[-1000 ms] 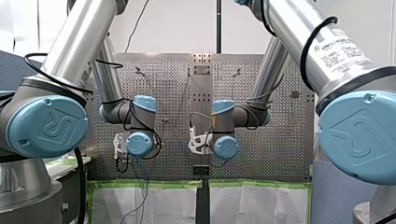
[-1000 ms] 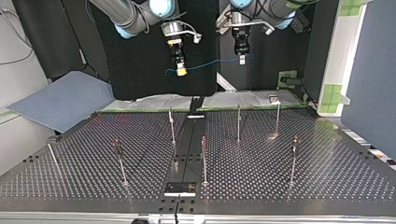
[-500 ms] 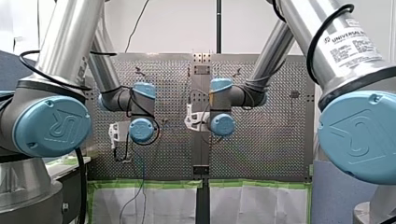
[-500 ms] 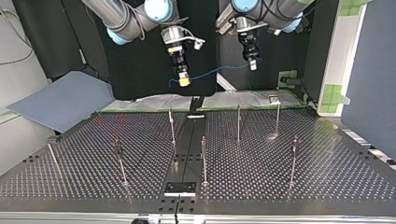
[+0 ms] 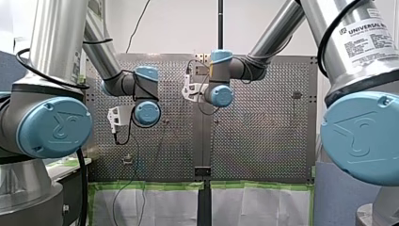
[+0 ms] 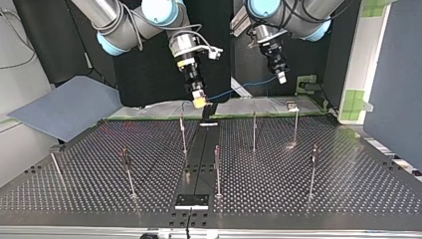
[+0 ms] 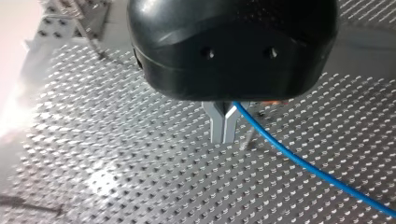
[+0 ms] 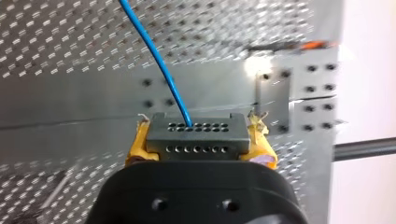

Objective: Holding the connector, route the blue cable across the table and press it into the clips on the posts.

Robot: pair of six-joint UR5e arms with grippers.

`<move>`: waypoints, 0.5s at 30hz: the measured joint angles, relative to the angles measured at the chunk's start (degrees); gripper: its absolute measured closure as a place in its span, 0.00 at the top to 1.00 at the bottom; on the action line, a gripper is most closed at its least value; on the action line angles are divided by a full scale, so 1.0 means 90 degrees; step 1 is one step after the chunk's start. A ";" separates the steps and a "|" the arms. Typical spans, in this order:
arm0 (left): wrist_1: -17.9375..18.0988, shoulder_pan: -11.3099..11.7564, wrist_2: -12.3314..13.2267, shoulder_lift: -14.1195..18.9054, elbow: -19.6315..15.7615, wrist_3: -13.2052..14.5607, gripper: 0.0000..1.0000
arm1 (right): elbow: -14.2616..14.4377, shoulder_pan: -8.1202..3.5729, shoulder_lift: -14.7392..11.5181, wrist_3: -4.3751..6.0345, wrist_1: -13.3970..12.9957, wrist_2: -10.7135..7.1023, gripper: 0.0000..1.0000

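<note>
Left gripper (image 7: 223,140): I see only the fingertips (image 7: 217,133); the rest sits under its black body.
Cable (image 7: 299,161): the spot where it is gripped is hidden from me, and it runs off the left wrist view's edge.
Right gripper (image 8: 198,139): its yellow pads show plainly on both sides of the connector.
Rod (image 8: 364,148): cut off by the edge beside my right gripper.
Front view: the wrists (image 5: 147,113) hide both grippers.
Clips: too small to tell on the posts (image 6: 254,132) in the top view.
</note>
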 joint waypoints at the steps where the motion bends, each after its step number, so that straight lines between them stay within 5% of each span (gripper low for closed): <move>1: -0.0061 0.0010 -0.0058 0.0059 0.0039 -0.0018 0.00 | -0.0018 0.0003 -0.0048 0.0001 0.0049 -0.0022 0.00; 8: -0.0433 0.0111 -0.0431 0.0432 0.0257 -0.0138 0.00 | -0.0193 0.0059 -0.0372 0.0047 0.0431 -0.0176 0.00; 15: -0.0837 0.0201 -0.0765 0.0836 0.0472 -0.0317 0.00 | -0.0406 0.0143 -0.0260 0.0073 0.0809 -0.0236 0.00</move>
